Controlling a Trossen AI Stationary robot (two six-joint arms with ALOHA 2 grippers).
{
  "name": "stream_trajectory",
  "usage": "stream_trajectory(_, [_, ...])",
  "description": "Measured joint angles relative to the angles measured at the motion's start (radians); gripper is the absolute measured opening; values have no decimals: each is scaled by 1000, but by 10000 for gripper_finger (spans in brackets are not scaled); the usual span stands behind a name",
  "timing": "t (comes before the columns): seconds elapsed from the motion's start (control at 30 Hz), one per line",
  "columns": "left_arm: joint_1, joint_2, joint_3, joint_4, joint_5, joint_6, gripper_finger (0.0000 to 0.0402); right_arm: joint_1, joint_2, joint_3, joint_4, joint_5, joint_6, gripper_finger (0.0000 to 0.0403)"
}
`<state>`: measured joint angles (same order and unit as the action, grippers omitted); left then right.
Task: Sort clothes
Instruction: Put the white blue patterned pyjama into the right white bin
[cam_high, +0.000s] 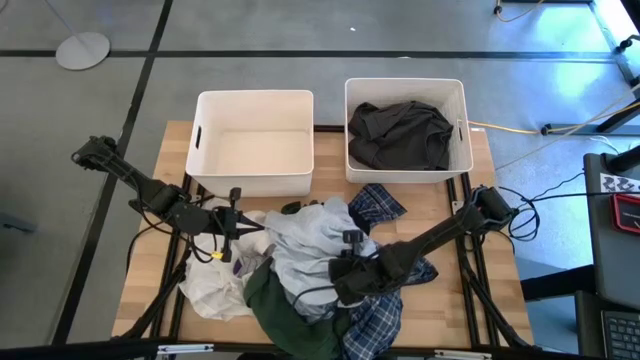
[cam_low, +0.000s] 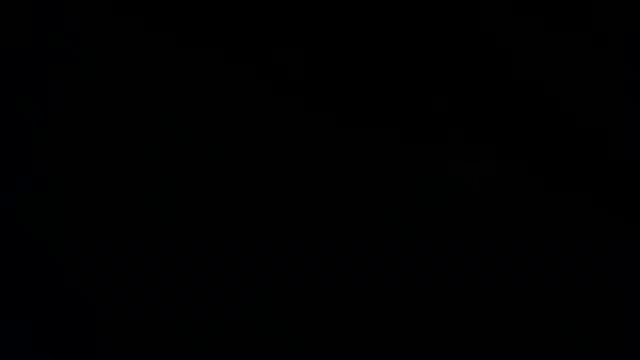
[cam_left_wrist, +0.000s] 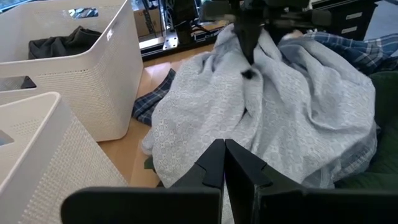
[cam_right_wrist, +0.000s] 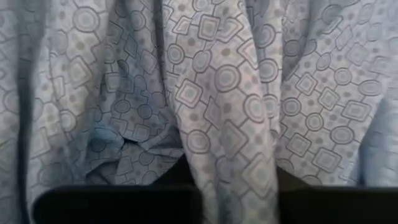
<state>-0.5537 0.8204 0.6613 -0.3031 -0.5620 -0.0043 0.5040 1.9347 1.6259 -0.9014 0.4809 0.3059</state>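
A pile of clothes lies at the table's near middle: a pale grey-blue patterned garment (cam_high: 305, 245) on top, a white one (cam_high: 210, 290), a dark green one (cam_high: 275, 310) and a navy-and-white plaid shirt (cam_high: 380, 205). A dark grey garment (cam_high: 400, 135) lies in the right white bin (cam_high: 408, 88). My right gripper (cam_high: 350, 243) is over the pile, shut on the pale garment. My left gripper (cam_high: 243, 226) is shut at the pile's left edge, with nothing between its fingers (cam_left_wrist: 224, 163). The low view is black. My right gripper pinches a gathered fold at the top of the pale grey-blue garment (cam_left_wrist: 249, 68) between its two fingers, which point down from above. The cloth is drawn up into a peak there and drapes down around it (cam_right_wrist: 224, 93). Its lower parts rest on the pile.
The left white bin (cam_high: 255, 100) stands at the far side beside the right one, and the left wrist view shows both bins' walls (cam_left_wrist: 81, 93) close to my left gripper. Bare wood shows between bins and pile (cam_high: 440, 215). Cables lie on the floor at the right.
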Motion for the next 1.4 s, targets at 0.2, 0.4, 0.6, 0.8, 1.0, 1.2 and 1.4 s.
stream_trajectory(0.2, [0,0,0,0,0,1,1,0,0,104,-134,101,3,31])
stream_trajectory(0.4, [0,0,0,0,0,0,1,0,0,206,-221,171,4,52])
stream_trajectory(0.6, [0,0,0,0,0,0,1,-1,0,296,-338,279,15,30])
stream_trajectory(0.8, [0,0,0,0,0,0,1,-1,-2,390,-465,427,60,48])
stream_trajectory(1.0, [0,0,0,0,0,0,1,-1,-2,506,-541,516,60,39])
stream_trajectory(1.2, [0,0,0,0,0,0,1,-10,-2,628,-618,599,57,44])
stream_trajectory(1.4, [0,0,0,0,0,0,1,-35,-2,731,-668,666,33,43])
